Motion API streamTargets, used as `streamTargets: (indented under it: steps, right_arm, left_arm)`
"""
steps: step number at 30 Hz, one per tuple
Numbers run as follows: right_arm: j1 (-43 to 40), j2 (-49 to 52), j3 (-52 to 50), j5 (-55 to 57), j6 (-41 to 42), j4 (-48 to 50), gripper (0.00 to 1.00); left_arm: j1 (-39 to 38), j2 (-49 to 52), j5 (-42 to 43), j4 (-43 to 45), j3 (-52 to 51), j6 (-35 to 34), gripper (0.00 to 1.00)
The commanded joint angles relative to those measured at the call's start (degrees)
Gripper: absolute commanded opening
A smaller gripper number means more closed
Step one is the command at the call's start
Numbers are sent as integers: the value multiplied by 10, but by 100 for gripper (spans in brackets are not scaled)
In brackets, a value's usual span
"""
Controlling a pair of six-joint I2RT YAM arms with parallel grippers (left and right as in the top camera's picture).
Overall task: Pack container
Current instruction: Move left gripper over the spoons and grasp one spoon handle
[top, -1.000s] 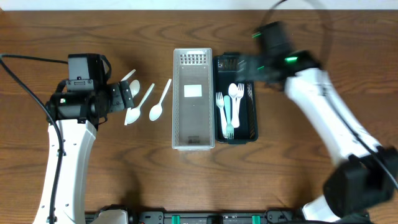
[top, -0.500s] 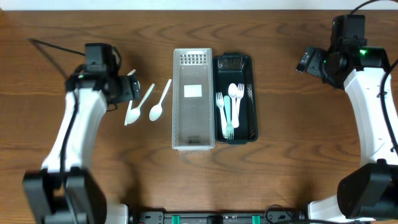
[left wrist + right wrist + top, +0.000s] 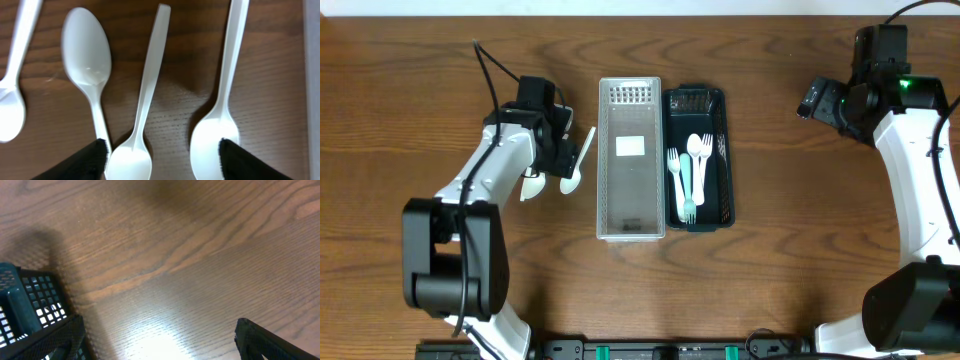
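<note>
Between fingertips (image 3: 90, 161) of the left tool (image 3: 162, 159) lies a spoon (image 3: 145, 105)

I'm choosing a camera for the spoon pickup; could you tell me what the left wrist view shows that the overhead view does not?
Left wrist only: four white spoons lying side by side. Overhead only: the dark basket holding cutlery, and the right gripper off to the side. Both: the wooden table, the open left gripper, and the spoon nearest the clear container.
</note>
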Motion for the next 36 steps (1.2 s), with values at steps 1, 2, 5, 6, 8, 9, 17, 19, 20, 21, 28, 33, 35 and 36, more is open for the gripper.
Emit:
streamTargets:
  steps: [1,2,5,6,8,9,17,19,20,21,28,33,35,36]
  right_arm:
    - [-1,3,1,2,0,-4,99]
    - [-1,3,1,2,0,-7,99]
    - [-1,3,1,2,0,-14,99]
    - [-1,2,1,2,0,-15,99]
    - [0,3,1,2,0,-18,99]
    - [0,3,1,2,0,-19,99]
    - [0,3,1,2,0,-33,99]
    - [0,3,1,2,0,-33,99]
    - [0,2,1,2,0,-33,99]
    - [0,2,1,2,0,-33,99]
    - [0,3,1,2,1,-33,99]
    - [0,3,1,2,0,-33,99]
    - [0,2,1,2,0,-33,99]
    - [0,3,1,2,0,-33,99]
  left_arm:
    - [3,26,1,0,10,40,68]
    - [3,32,1,1,10,48,66]
    - [3,45,1,7,10,60,64]
    - [3,49,1,10,10,61,64]
    - [3,54,1,18,10,62,64]
    - [3,55,1,21,9,62,63]
    - [3,56,2,37,8,61,62]
    - [2,52,2,27,8,61,59]
    - [2,49,2,24,8,61,58]
    - [2,47,1,23,8,61,59]
    - [2,40,-1,38,8,62,59]
    - [2,39,-14,50,9,80,59]
    - [2,33,-13,48,9,74,59]
    - [1,30,-13,45,9,71,59]
